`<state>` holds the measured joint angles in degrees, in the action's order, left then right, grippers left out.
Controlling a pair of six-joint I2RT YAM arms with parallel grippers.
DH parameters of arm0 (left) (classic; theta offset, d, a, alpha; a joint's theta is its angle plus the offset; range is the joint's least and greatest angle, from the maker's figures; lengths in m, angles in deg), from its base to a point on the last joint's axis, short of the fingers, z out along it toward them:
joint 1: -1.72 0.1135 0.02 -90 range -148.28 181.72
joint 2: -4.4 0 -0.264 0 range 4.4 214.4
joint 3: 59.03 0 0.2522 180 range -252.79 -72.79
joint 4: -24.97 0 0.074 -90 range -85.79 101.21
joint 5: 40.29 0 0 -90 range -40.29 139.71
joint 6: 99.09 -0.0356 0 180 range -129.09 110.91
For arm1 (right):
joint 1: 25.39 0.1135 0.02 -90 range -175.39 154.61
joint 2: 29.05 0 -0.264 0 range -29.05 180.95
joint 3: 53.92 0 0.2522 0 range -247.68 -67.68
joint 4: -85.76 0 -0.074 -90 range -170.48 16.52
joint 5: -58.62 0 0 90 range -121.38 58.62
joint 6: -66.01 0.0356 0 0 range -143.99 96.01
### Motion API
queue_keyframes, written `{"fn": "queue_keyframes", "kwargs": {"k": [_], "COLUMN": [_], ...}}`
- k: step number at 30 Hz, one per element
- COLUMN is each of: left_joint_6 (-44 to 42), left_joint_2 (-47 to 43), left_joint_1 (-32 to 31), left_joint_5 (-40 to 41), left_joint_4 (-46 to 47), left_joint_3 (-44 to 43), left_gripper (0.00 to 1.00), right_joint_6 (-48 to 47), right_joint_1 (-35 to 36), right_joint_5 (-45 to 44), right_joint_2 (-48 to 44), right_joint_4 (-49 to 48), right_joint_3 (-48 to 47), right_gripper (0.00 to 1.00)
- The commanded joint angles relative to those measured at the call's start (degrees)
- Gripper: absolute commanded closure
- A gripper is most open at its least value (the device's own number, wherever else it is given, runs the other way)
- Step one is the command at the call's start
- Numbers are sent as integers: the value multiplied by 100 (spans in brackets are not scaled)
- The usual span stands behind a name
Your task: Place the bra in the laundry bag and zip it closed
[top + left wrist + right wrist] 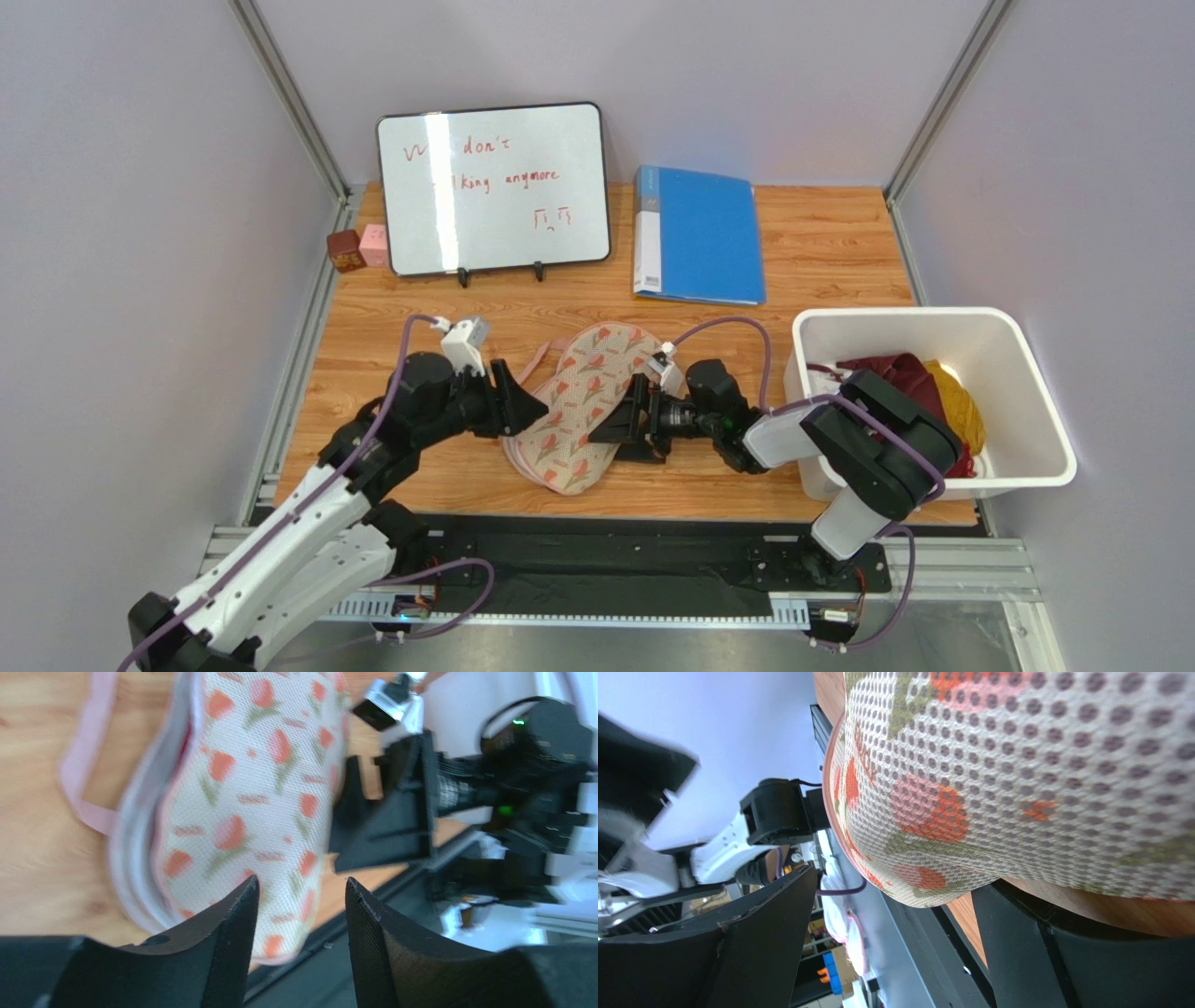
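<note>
The laundry bag (pixel 582 406), a bean-shaped pouch with a pink-and-green leaf print, lies flat in the middle of the wooden table. My left gripper (pixel 529 406) is at its left edge and my right gripper (pixel 619 417) is at its right edge. In the left wrist view the bag (pixel 260 784) lies beyond my left gripper (pixel 302 882), whose jaws are apart and empty. In the right wrist view the bag's mesh (pixel 1018 777) fills the top, just past my open right gripper (pixel 896 882). The bra is not in view.
A white plastic bin (pixel 912 319) at the right holds heaped red and yellow clothes (pixel 937 392). A whiteboard (pixel 491 186), a blue folder (pixel 697 234) and two small blocks (pixel 358 248) stand at the back. A pink strap (pixel 88 777) trails from the bag.
</note>
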<state>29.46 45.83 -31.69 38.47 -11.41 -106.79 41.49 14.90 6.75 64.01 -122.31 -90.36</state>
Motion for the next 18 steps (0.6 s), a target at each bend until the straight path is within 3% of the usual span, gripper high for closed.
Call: {"fn": "queue_keyframes", "kwargs": {"k": [1,6,10,14,15,18], "left_joint_6": [1469,2428,2990,3456,3571,3836], "left_joint_2": [-1188,-1884,-1411,-1111,-1102,-988], "left_joint_1": [-552,-1316,-1484,-1713,-1713,-1730], "left_joint_5": [201,948,931,1344,1379,1458], "left_joint_4": [-525,-1367,-1720,-1712,-1712,-1616], "left_joint_3": [613,834,684,798,842,1000], "left_gripper": [48,48,49,54,59,58], "right_joint_6": [588,765,774,871,879,871], "right_joint_1": [93,216,216,233,233,242], "right_joint_5": [-437,-648,-710,-737,-737,-754], "right_joint_2": [-209,-77,-25,2,-7,-59], "right_joint_4": [-318,-72,200,139,148,183], "right_joint_3": [-202,-570,-694,-633,-624,-589], "right_gripper": [13,13,12,12,13,13]}}
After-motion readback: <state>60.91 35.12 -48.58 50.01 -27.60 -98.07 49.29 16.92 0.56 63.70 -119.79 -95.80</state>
